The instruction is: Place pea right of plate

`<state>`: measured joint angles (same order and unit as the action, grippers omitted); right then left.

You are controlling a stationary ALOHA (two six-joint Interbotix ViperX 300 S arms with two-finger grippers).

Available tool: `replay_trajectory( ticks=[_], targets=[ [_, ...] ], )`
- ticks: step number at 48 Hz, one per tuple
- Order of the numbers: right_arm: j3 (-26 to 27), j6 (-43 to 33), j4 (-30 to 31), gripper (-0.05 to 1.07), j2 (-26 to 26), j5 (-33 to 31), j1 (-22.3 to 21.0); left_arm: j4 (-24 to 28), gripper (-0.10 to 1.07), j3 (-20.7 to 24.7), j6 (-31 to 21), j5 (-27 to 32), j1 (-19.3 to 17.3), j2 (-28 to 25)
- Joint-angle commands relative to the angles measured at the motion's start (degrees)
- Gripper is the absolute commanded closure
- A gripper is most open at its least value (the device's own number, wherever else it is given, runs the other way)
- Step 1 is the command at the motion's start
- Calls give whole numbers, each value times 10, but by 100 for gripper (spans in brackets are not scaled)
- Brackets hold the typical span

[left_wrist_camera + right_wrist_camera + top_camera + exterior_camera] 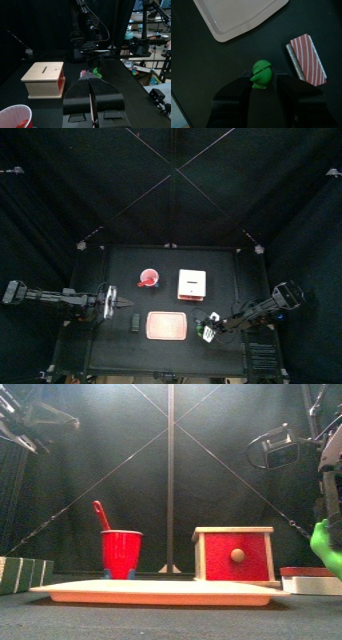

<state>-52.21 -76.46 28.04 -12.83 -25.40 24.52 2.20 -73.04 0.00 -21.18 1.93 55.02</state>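
Note:
The pea (260,73), a small bright green piece, sits between the jaws of my right gripper (262,80), which is shut on it. In the front view the pea (325,546) hangs above the table at the far right. The salmon-pink plate (167,325) lies flat near the table's front middle, and the right gripper (210,331) is just off its right edge. A corner of the plate (238,20) shows beyond the pea in the right wrist view. My left gripper (89,76) is shut and empty, resting at the table's left side (120,301).
A red cup (148,279) and a white box (194,284) with a red front stand behind the plate. A red striped block (308,57) lies on the table close to the pea. A small dark block (132,324) lies left of the plate.

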Motion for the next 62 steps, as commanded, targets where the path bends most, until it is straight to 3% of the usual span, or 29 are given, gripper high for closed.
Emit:
replay_trajectory(
  ticks=[1,11,26,47,62],
  targets=[
    [8,1,-4,29,-13,-4,8,0,101,8,1,-5,-1,-4],
    [9,7,-23,29,-19,-40,13,0,101,8,1,-4,-1,-4],
    [26,7,-22,27,-10,-31,13,0,101,8,1,-5,-3,-4],
    [22,8,-22,9,-9,-17,14,0,101,7,1,-4,-4,-4],
    [48,11,-15,9,36,15,33,0,101,7,1,-5,-3,-4]
  ],
)
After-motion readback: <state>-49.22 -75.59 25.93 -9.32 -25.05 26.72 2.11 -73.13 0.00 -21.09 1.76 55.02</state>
